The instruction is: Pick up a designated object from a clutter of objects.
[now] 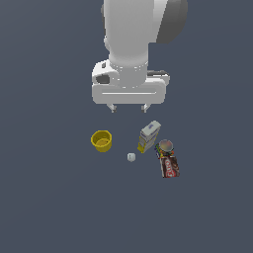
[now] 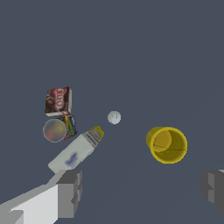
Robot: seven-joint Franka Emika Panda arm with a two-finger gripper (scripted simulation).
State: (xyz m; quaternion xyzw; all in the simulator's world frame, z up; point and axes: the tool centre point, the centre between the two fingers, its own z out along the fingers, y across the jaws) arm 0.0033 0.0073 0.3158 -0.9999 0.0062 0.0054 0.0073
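Gripper (image 1: 129, 107) spread wide, holding nothing, poised above the clutter | white ball (image 1: 131, 157) lies mid-desk, apart from every edge, between yellow cup (image 1: 101, 141) and white-and-yellow box (image 1: 149, 135) | step: approach | next: centre over ball, descend

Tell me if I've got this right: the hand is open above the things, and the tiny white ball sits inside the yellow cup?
Not quite. The tiny white ball lies on the floor, apart from the yellow cup, as the exterior view shows. The hand is indeed open above the things.
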